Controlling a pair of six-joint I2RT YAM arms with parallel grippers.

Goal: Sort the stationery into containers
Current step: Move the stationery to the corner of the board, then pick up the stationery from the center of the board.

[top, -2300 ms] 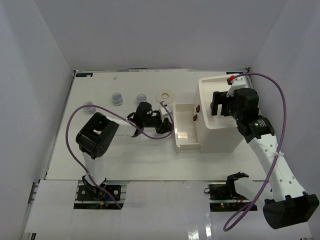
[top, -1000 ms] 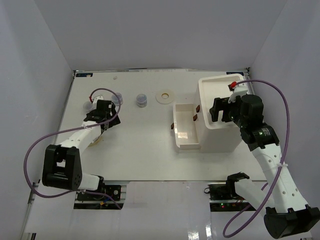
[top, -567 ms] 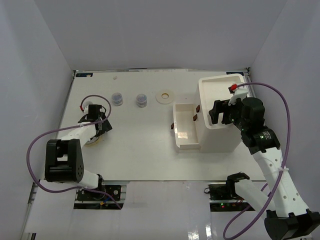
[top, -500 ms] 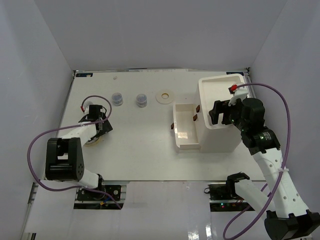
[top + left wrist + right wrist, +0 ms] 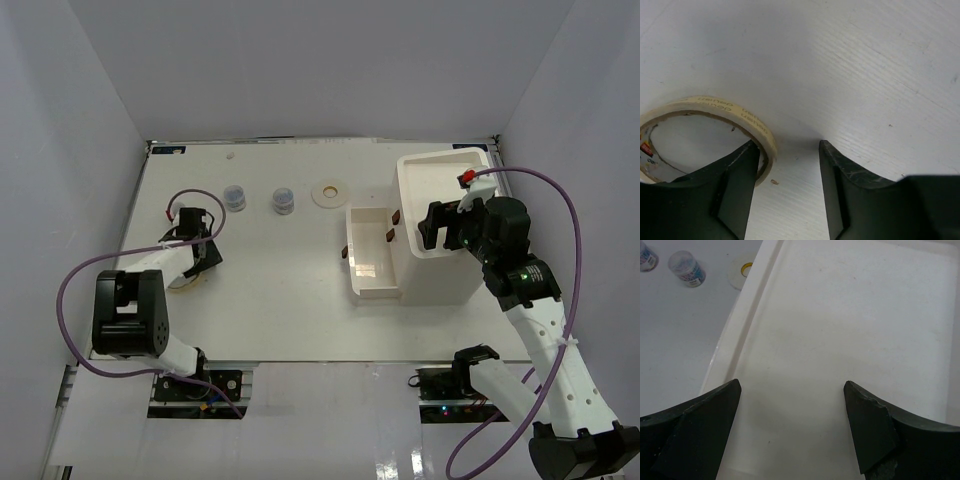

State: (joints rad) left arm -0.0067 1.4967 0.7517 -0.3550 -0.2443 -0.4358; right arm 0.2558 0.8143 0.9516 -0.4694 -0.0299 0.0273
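Right hand spread above organiser tray top, one drawer pulled out

Table: organiser, jars, tape ring

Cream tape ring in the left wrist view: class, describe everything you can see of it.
The cream tape ring looks like paper masking tape: a thin-walled hoop with small printed lettering along it and a wide open middle. It lies flat on the white table, partly cut off at the picture's left edge. The open left gripper straddles its wall: one finger over the hole, the other outside, clear of it.
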